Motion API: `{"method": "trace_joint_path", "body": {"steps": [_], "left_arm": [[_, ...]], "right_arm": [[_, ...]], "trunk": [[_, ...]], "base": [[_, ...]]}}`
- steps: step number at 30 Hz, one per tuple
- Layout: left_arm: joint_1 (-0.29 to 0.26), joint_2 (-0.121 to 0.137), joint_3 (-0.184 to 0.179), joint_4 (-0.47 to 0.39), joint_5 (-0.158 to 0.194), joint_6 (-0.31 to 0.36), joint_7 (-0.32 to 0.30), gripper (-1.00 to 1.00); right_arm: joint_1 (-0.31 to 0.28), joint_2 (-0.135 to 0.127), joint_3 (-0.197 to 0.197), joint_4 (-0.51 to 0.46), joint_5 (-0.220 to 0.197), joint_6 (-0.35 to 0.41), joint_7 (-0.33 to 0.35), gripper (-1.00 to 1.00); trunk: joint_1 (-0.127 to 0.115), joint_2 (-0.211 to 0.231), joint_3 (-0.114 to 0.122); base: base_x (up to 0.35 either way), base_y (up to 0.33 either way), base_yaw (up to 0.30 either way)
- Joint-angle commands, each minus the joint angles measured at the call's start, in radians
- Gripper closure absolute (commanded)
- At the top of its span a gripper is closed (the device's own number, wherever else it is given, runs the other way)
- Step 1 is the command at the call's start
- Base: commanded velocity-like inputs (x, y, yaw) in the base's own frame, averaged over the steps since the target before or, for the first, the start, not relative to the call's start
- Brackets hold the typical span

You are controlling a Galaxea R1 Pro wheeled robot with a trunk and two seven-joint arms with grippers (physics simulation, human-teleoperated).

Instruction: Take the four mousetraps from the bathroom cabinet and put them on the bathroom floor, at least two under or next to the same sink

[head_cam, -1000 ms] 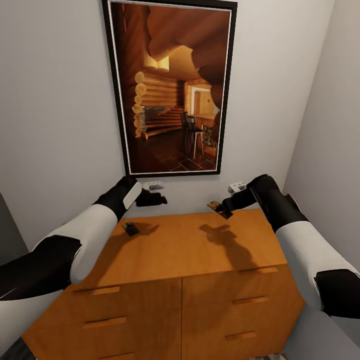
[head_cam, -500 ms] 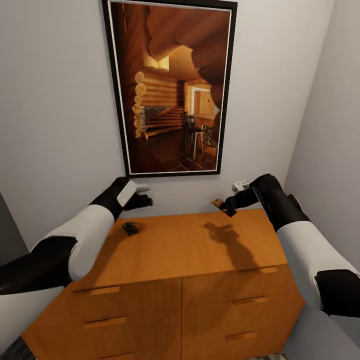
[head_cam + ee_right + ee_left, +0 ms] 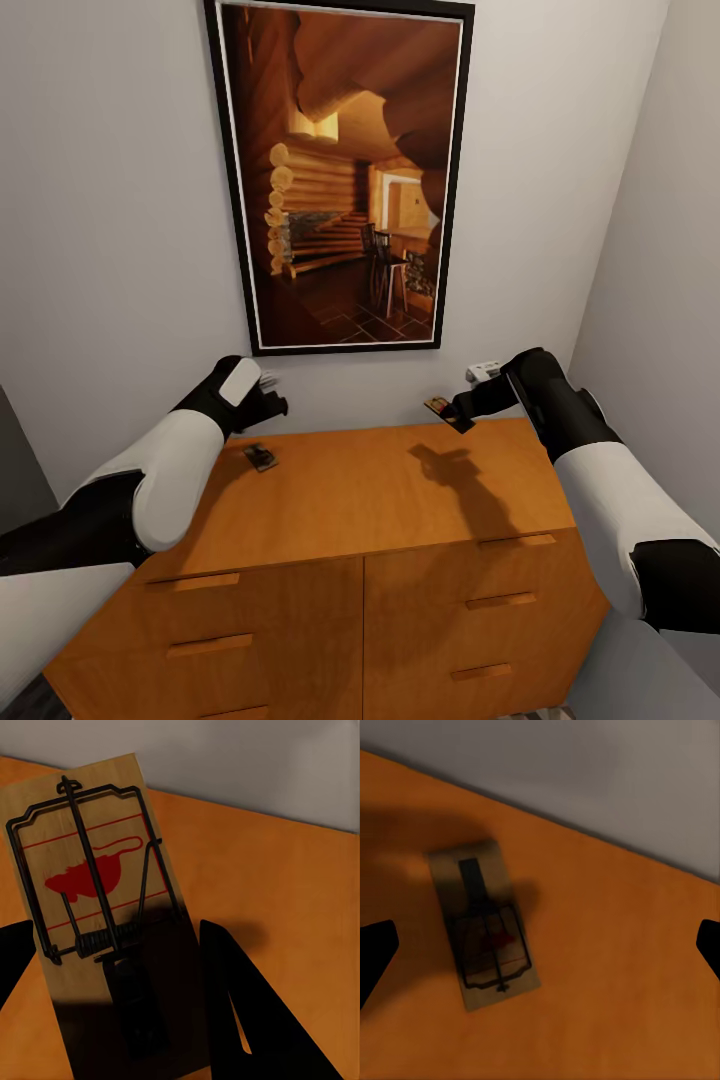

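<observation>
Orange-brown cabinet (image 3: pixel 380 500) stands below a framed cabin picture (image 3: pixel 345 175). One mousetrap (image 3: pixel 262 456) lies flat lengthwise toward the wall beneath the spread-fingered left gripper (image 3: pixel 268 398); right gripper (image 3: pixel 455 410) clamps another mousetrap (image 3: pixel 445 413) above the top.

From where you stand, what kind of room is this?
Probably a narrow corner of a home; which room, I cannot tell. An orange-brown wooden cabinet with drawers stands against a plain pale wall, and a large framed picture of a log-cabin interior hangs above it.

One mousetrap (image 3: pixel 261 456) lies on the cabinet (image 3: pixel 380 500).
</observation>
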Motion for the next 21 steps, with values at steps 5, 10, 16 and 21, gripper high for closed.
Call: {"method": "trace_joint_path", "body": {"steps": [5, 10, 16, 21], "left_arm": [[-0.001, 0.0, 0.008, 0.001, 0.02, -0.025, 0.028, -1.0], [-0.001, 0.002, 0.013, 0.0, 0.038, -0.035, 0.034, -1.0], [-0.001, 0.004, 0.017, 0.0, 0.043, -0.036, 0.036, -1.0], [-0.001, 0.005, 0.017, 0.004, 0.044, -0.032, 0.036, -1.0]], "right_arm": [[-0.001, 0.0, 0.005, 0.0, 0.008, 0.003, 0.005, 1.0], [-0.001, 0.001, 0.006, 0.0, 0.01, 0.003, 0.004, 1.0], [-0.001, 0.001, 0.006, 0.0, 0.011, 0.003, 0.004, 1.0], [-0.001, 0.002, 0.005, -0.001, 0.01, 0.003, 0.003, 1.0]], "trunk": [[0.0, -0.001, -0.001], [0.0, -0.001, -0.001], [0.0, -0.001, -0.001], [0.0, -0.001, -0.001]], "base": [[0.0, 0.0, 0.0], [0.0, 0.0, 0.0], [0.0, 0.0, 0.0], [0.0, 0.0, 0.0]]}}
